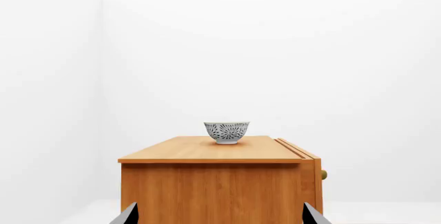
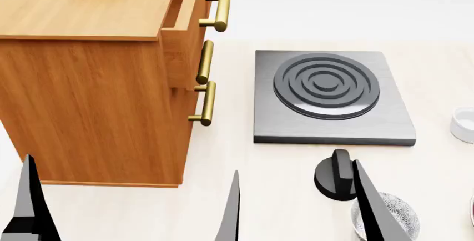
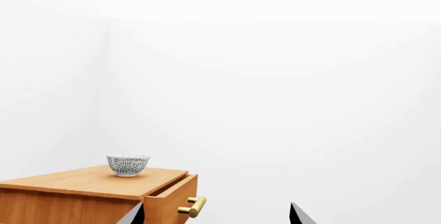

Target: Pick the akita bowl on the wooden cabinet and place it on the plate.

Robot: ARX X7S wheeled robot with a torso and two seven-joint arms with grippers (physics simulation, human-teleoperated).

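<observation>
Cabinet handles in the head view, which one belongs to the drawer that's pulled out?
The top brass handle: its drawer juts out from the wooden cabinet, while the two lower handles sit further back.

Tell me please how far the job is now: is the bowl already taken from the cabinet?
Nothing looks done yet. The akita bowl stands upright on top of the wooden cabinet, untouched. In hand: the left gripper faces the bowl with open, empty jaws, short of it; the right gripper is open and empty too. Left: reaching, grasping, lifting, and setting the bowl on the plate, which cannot be clearly made out in any view.
</observation>
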